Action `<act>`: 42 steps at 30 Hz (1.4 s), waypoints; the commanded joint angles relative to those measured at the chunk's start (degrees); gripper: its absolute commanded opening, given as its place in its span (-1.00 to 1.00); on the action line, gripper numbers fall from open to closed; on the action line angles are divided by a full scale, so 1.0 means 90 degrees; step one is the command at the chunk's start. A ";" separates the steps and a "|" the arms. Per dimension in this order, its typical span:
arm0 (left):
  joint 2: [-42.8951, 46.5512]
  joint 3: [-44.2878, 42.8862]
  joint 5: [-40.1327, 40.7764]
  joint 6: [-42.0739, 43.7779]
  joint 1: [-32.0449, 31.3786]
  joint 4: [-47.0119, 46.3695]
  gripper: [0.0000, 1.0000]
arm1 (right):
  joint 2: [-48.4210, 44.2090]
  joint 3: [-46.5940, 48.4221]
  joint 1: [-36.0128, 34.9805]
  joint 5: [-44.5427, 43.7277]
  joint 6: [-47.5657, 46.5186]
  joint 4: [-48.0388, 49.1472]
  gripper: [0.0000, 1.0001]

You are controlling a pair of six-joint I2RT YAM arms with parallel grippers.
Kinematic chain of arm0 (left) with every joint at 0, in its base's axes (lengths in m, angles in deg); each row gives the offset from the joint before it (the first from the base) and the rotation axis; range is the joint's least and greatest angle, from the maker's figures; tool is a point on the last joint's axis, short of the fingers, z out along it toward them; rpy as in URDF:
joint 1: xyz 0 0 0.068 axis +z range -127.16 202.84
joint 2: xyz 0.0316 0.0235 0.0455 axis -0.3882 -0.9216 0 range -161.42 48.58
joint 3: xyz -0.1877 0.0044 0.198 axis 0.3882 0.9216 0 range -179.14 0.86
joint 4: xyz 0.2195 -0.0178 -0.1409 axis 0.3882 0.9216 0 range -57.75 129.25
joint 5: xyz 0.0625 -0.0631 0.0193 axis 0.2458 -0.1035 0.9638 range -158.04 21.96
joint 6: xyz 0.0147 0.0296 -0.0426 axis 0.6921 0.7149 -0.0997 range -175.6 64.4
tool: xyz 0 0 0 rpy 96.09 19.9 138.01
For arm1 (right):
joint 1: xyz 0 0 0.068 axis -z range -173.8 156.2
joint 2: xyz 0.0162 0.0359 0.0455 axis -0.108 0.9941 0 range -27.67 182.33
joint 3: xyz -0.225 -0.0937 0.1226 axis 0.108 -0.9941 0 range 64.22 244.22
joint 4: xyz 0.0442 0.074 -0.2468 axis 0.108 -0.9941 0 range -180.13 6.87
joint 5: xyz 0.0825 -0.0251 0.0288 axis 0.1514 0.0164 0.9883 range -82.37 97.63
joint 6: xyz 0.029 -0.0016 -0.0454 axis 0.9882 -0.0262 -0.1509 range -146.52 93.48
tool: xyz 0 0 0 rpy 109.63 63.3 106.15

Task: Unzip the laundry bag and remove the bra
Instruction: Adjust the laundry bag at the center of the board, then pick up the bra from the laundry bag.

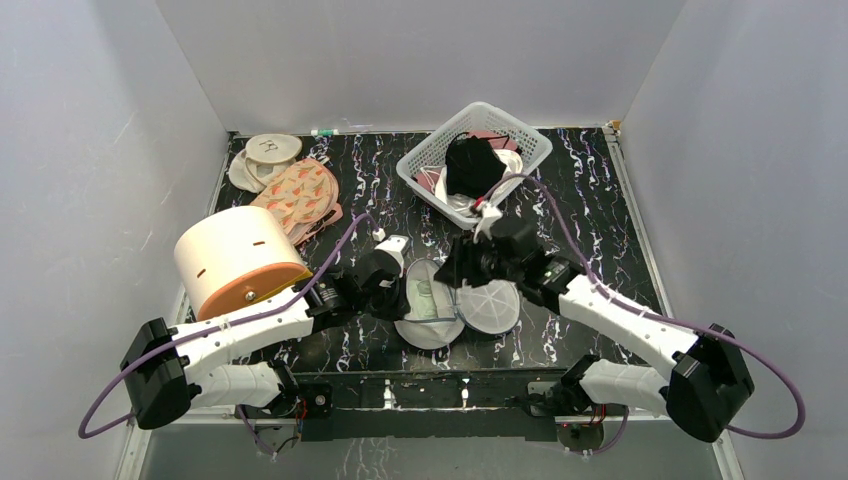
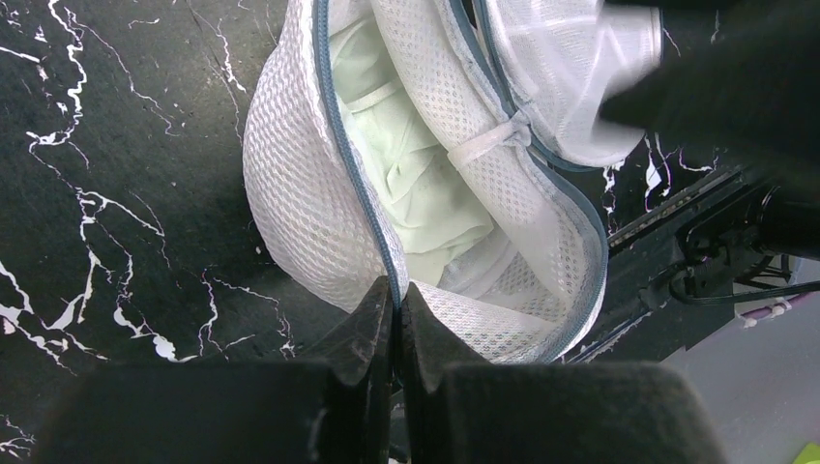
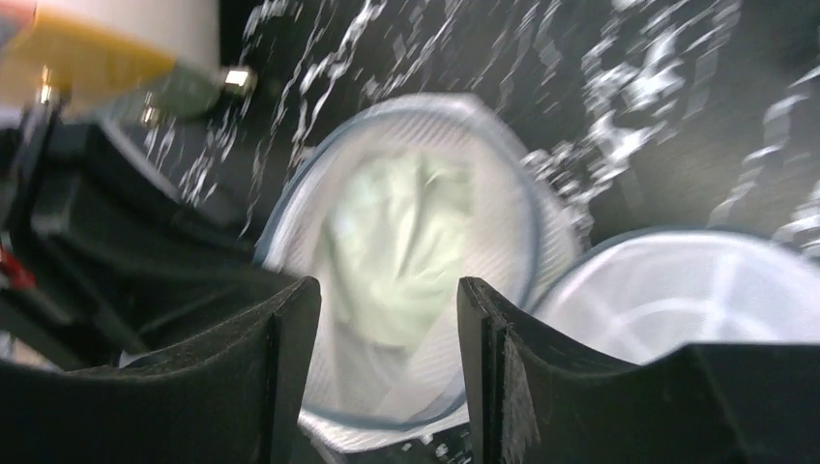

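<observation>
The laundry bag [image 1: 492,307] lies unzipped near the table's front edge, its two white mesh halves spread side by side. The pale mint bra [image 1: 423,298] is bunched inside the left half. In the left wrist view the bra [image 2: 416,174] fills the laundry bag [image 2: 295,193], and my left gripper [image 2: 396,292] is shut on the bag's blue zipper rim. My right gripper [image 3: 387,290] hovers open above the bra [image 3: 406,232], nothing between its fingers. The empty half [image 3: 696,290] lies to its right. From above, the right gripper [image 1: 468,268] is over the bag's far edge.
A white lattice basket [image 1: 420,170] with a black cloth stands at the back, just behind the right arm. A cream cylinder with an orange base [image 1: 235,260] lies behind the left arm. Peach floral pads [image 1: 300,195] and round white pads [image 1: 272,148] are at the back left.
</observation>
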 commanded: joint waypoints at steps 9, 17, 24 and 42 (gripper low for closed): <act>-0.0093 0.0273 -0.0122 -0.0094 0.0015 0.0194 -1.00 | 0.0313 -0.1382 -0.2709 -0.0965 0.1683 0.1437 -0.26; 0.0091 0.0772 -0.0258 -0.0343 0.0013 0.0101 -1.00 | 0.0563 -0.1484 -0.2996 -0.1729 0.1753 0.1310 -0.26; 0.0096 0.0549 -0.0201 -0.0275 0.0008 0.0193 -1.00 | -0.0106 -0.1038 -0.2996 -0.2784 0.1429 0.1114 -0.03; 0.0064 0.0232 -0.0307 -0.0244 0.0014 0.0161 -1.00 | 0.2034 -0.0701 -0.2731 -0.3287 0.0680 0.3174 -0.17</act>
